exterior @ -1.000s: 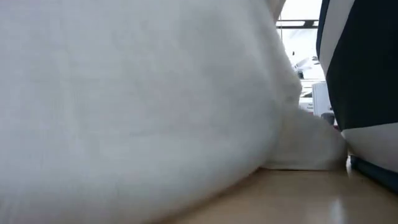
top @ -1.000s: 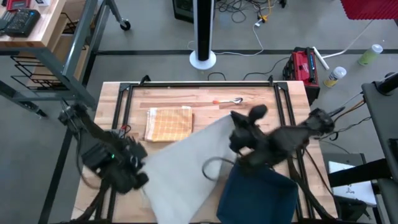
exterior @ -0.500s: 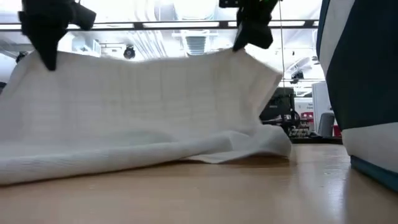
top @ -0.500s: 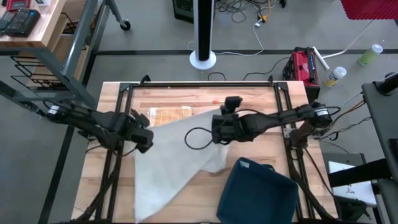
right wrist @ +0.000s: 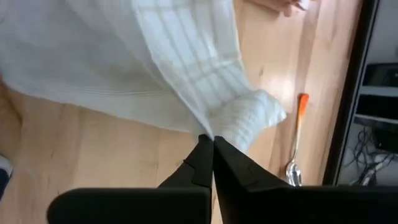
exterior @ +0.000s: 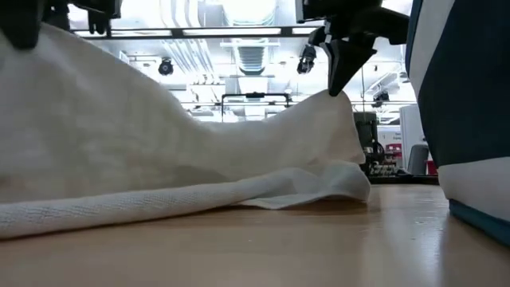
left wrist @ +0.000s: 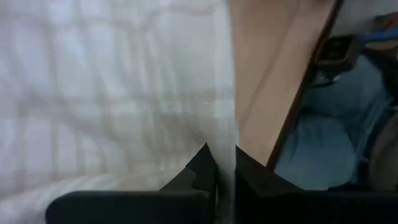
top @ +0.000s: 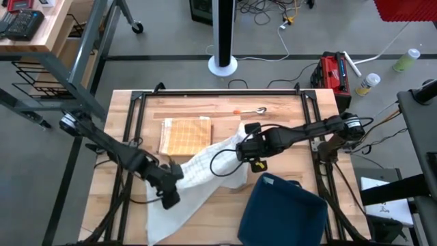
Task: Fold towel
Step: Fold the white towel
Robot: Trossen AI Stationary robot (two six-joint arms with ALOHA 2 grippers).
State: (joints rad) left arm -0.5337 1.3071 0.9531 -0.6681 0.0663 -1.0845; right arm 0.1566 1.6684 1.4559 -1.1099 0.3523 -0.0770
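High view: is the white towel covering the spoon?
No. The spoon lies bare on the table near its far edge, apart from the towel, which both grippers hold nearer the middle.

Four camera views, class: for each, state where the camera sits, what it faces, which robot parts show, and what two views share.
High view: above, looking down on the table, both arms, white towel.
Low view: table height, facing across; right gripper pinches the towel.
Left wrist view: on the left arm, left gripper clamps the towel's edge.
Right wrist view: on the right arm, its jaws grip the towel.
Shared: the spoon in high and right wrist views.
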